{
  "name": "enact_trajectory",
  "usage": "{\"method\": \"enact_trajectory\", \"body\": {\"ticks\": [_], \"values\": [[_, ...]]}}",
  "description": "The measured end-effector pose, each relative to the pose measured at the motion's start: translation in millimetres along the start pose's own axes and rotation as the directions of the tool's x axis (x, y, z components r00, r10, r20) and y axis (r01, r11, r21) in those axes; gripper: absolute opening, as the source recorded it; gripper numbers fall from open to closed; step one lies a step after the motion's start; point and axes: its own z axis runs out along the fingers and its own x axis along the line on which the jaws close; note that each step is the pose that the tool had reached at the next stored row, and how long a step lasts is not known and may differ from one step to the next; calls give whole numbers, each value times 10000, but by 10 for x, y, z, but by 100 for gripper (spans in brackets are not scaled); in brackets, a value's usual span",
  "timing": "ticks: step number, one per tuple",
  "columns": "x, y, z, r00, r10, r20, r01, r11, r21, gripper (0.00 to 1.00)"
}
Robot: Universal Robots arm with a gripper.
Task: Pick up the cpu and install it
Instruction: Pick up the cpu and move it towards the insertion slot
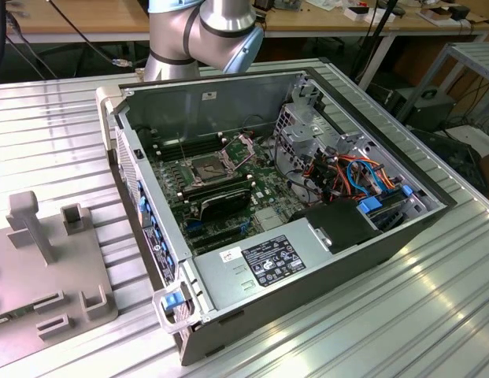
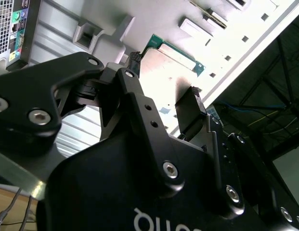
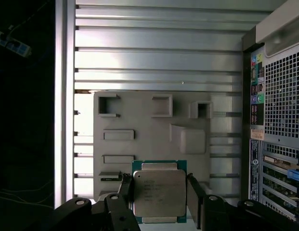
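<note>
The cpu [image 3: 159,193], a small square chip with a dull silver top and a green rim, hangs between the two black fingers of my gripper [image 3: 159,180], which is shut on it. In the second wrist view the cpu [image 2: 168,72] is pinched at two opposite edges by the gripper [image 2: 164,74]. It is held well above the grey fixture plate [image 3: 154,130]. In the exterior view the socket [image 1: 206,168] on the motherboard lies open, its metal plate [image 1: 240,146] hinged up. The arm [image 1: 201,31] rises behind the case.
The open computer case [image 1: 291,213] lies on the ribbed metal table [image 1: 433,299], with a drive cage, coloured cables and a power supply [image 1: 268,260] inside. The grey fixture plate [image 1: 47,276] sits on the exterior view's left. The case's rear panel [image 3: 279,120] lies beside the plate.
</note>
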Motion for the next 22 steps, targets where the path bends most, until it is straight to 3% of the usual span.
{"method": "enact_trajectory", "body": {"ticks": [13, 22], "values": [[-142, -2, 4, 10000, 0, 0, 0, 10000, 0, 55], [-291, -4, 7, 10000, 0, 0, 0, 10000, 0, 55]]}}
